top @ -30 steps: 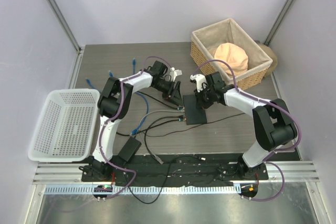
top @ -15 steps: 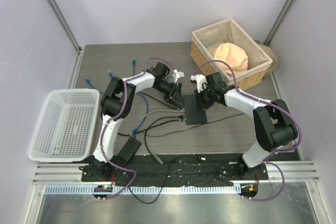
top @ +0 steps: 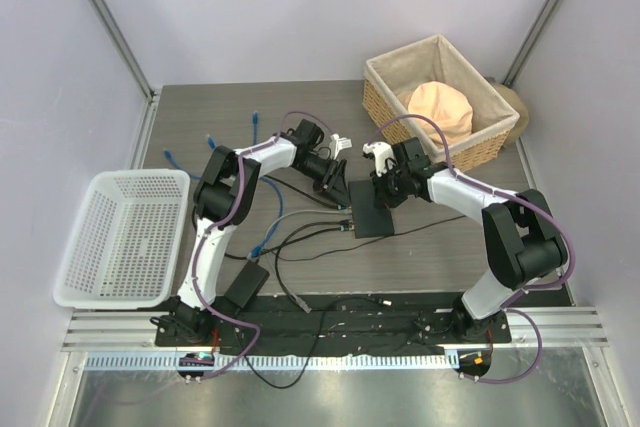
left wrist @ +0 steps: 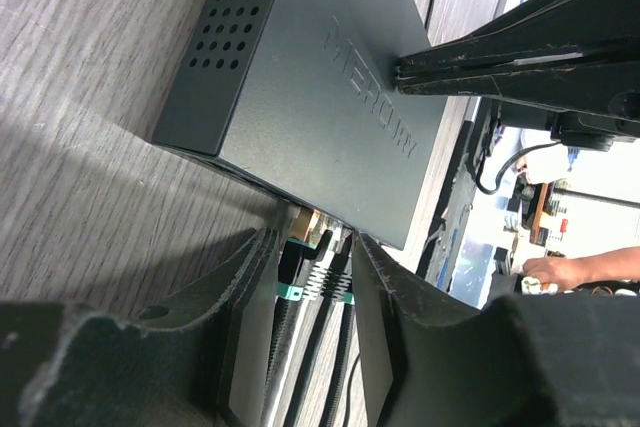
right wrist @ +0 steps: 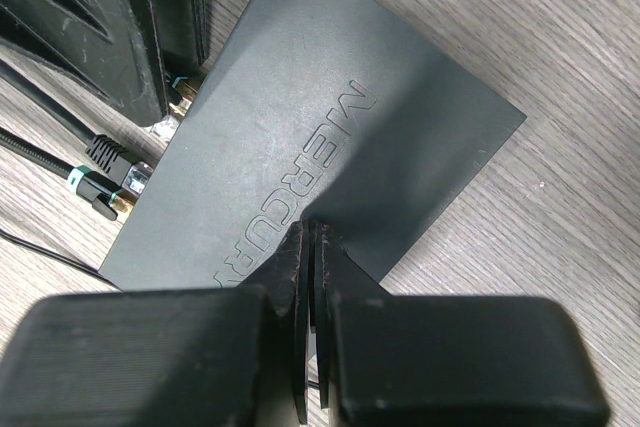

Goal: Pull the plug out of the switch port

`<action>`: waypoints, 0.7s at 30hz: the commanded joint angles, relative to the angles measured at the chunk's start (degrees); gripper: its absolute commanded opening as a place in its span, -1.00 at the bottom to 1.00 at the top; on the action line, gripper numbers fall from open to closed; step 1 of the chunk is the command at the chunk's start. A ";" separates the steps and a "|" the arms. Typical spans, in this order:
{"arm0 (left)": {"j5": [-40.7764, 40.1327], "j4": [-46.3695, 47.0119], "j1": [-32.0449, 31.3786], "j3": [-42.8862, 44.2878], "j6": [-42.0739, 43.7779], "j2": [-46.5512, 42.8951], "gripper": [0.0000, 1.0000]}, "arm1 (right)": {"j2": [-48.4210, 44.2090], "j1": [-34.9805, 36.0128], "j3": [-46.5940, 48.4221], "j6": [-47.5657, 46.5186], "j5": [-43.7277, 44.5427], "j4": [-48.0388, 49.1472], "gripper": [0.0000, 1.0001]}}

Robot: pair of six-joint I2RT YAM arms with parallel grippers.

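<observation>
At the centre of the grey wood-grain table lies the flat dark-grey rectangular switch. Left gripper: jaws part-open, straddling the teal-banded black plug at the switch's socket edge; whether they clamp it cannot be told. Right gripper: jaws closed, tips pressing the switch's top.

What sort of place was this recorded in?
Probably a lab robot cell: plain walls on metal framing, a table with a network switch and loose cables, plus a white plastic basket and wicker basket.
</observation>
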 commanded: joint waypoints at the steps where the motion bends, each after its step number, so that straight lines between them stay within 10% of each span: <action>1: -5.35 -2.14 -1.09 0.42 1.69 1.80 -0.23 | 1.09 -0.34 -1.66 -0.98 2.41 -4.17 -0.98; 21: -20.83 -3.81 -2.85 1.38 -1.83 1.01 -0.98 | 1.71 -0.42 -1.40 -0.89 2.14 -3.90 -0.98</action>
